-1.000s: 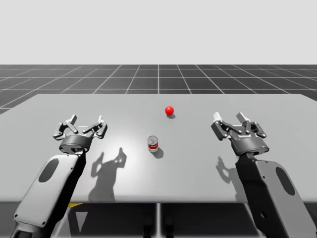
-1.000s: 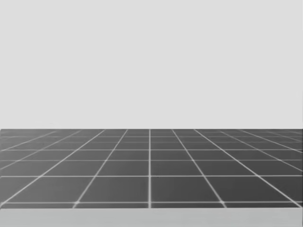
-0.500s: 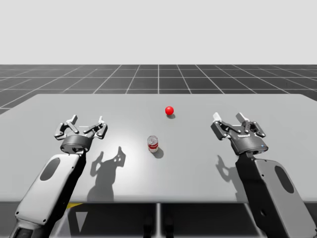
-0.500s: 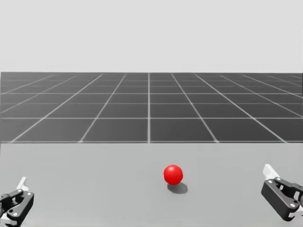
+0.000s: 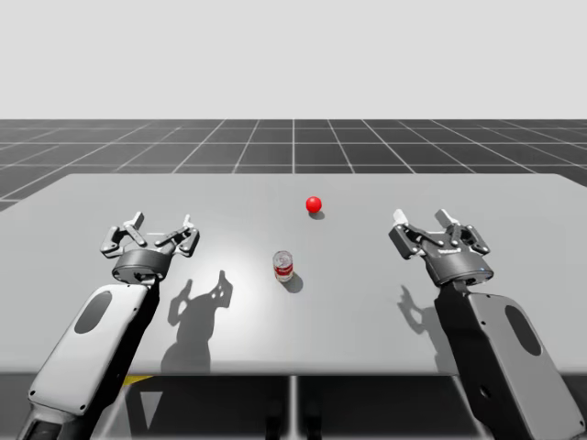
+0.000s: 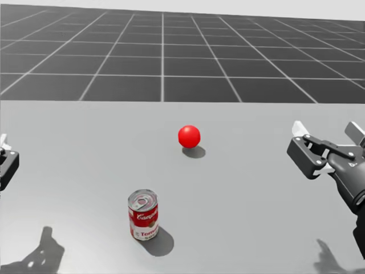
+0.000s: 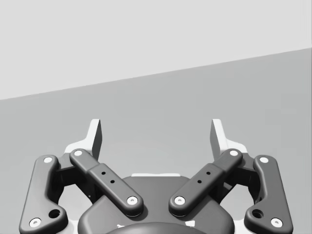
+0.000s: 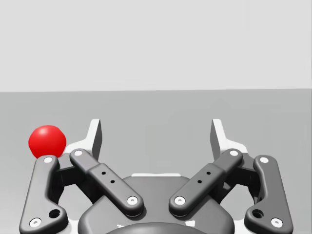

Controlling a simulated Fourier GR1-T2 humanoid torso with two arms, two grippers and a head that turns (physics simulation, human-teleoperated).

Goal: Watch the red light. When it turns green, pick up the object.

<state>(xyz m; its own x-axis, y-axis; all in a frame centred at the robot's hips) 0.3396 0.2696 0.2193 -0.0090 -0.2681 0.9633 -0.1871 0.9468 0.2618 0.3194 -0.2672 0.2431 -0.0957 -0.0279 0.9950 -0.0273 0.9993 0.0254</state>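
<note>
Left gripper (image 5: 161, 225): hovers over the bench (image 5: 367, 302) at its left side, fingers spread wide, nothing between them. In the head view it is cut off at the edge, only a corner showing.

Red-and-white can (image 5: 283, 266): the thing to pick up. Upright on the bench, roughly midway between the two grippers, well apart from both. Its far side is hidden.

Red light (image 5: 314, 203): a ball on the bench just beyond the can, slightly to its right. Reads red.

Right gripper (image 5: 422, 220): over the bench at its right side, fingers open and empty.

Step, as I judge it: waiting on the signal. Next move calls for holding off until green, then bringing open fingers around the can.
</note>
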